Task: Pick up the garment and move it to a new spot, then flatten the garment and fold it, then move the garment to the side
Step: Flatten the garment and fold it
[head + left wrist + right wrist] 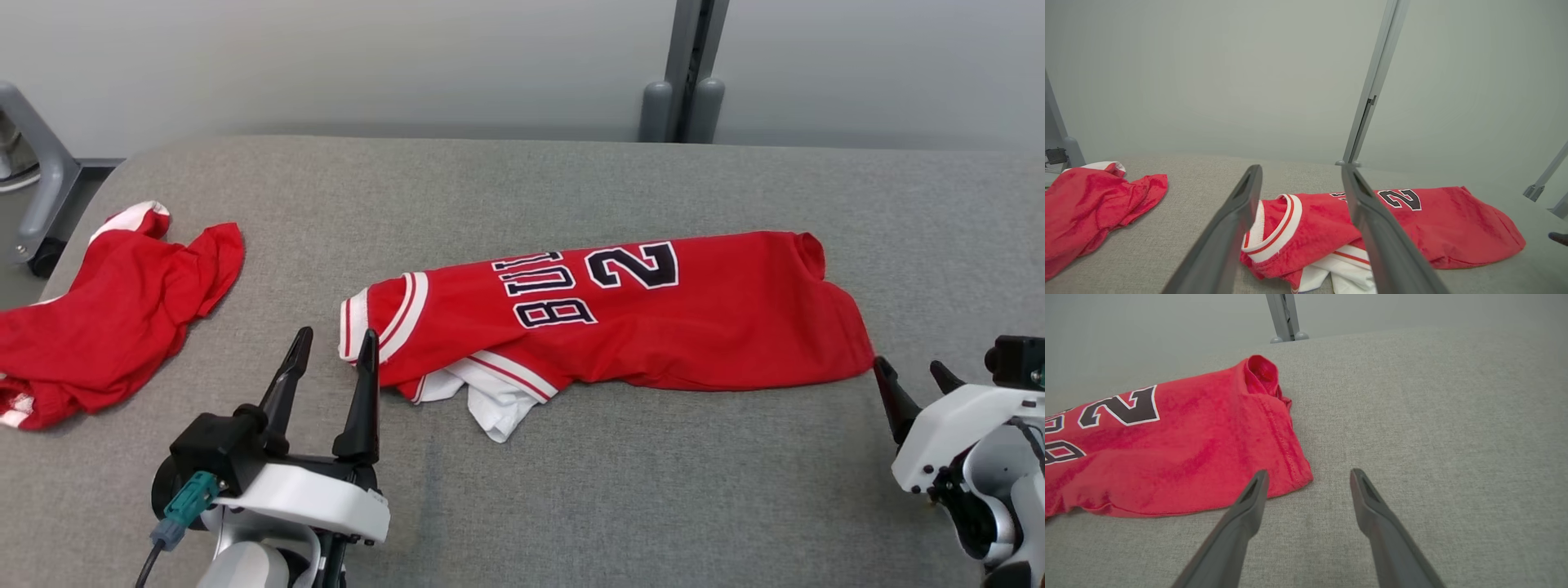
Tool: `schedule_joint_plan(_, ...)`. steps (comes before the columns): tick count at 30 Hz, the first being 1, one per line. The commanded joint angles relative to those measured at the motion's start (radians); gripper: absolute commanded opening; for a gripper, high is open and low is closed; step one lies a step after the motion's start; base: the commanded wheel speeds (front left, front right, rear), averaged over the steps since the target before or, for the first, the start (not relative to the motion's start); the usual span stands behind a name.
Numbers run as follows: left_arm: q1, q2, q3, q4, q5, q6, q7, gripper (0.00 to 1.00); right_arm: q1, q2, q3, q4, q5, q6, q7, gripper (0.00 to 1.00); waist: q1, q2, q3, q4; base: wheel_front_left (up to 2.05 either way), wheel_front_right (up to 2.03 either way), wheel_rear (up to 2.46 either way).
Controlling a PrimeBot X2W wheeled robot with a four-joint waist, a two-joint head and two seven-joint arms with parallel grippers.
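Grey table (571, 188) holds the folded jersey (620, 318) at centre frame, while left gripper (336, 332), lower left, and right gripper (906, 363), lower right, gape empty.

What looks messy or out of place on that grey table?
The red numbered jersey in the middle of the grey fabric-covered table is folded unevenly: white red-striped fabric pokes out under its near edge. A second red garment lies crumpled at the left end.
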Motion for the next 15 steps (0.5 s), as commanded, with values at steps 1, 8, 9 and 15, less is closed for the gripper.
schedule_joint_plan(1, -0.027, 0.003, 0.000, 0.001, -0.002, -0.002, -0.003, 1.00, -0.020, -0.012, 0.010, 0.019, 0.014, 0.002, 0.006, 1.00, 0.0000, -0.0001, 0.021, 0.022, 0.00, 0.00, 0.00)
schedule_joint_plan(8, -0.059, 0.002, -0.005, 0.012, -0.001, -0.009, -0.006, 1.00, -0.145, -0.076, 0.115, 0.205, 0.115, 0.002, 0.023, 1.00, 0.0000, -0.0001, 0.068, 0.065, 0.00, 0.00, 0.00)
schedule_joint_plan(9, -0.062, 0.002, -0.006, 0.013, -0.001, -0.009, -0.007, 1.00, -0.157, -0.082, 0.127, 0.220, 0.124, 0.002, 0.018, 1.00, 0.0000, -0.0001, 0.073, 0.068, 0.00, 0.00, 0.00)
schedule_joint_plan(15, -0.079, 0.002, -0.011, 0.023, -0.001, -0.014, -0.013, 1.00, -0.221, -0.103, 0.207, 0.295, 0.196, 0.002, 0.042, 1.00, 0.0000, -0.0001, 0.093, 0.078, 0.00, 0.00, 0.00)
